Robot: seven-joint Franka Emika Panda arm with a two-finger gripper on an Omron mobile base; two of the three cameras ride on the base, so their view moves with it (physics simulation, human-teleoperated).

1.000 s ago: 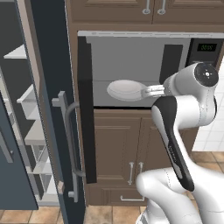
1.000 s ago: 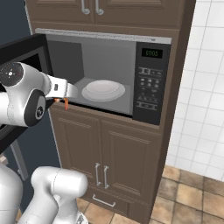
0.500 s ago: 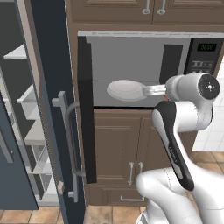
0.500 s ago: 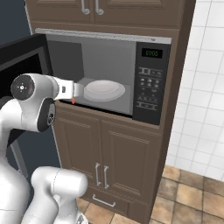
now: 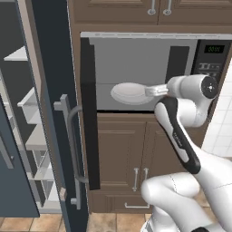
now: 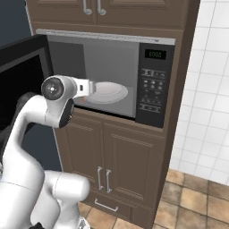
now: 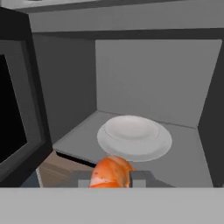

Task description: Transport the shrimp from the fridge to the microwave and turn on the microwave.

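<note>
While the shrimp is sitting pinched between the two fingertips of the end effector, it is hanging just in front of the open microwave, at the front lip of the grey cavity. The end effector is closing tightly on the orange morsel, with its jaws partly open around it. In the right base view a small orange speck is showing under the hand by the cavity's lower left edge.

Beyond the shrimp, a pale round plate is lying on the cavity floor, near the middle, apart from the shrimp. The microwave door is standing swung wide to the left, its dark window facing the hand camera's left side. To the right of the cavity, the keypad is sitting under a green display.

Brown wooden cabinets are framing the microwave above and below. Farther left, the fridge is standing with its door open, showing pale shelves and a grey bar handle.
</note>
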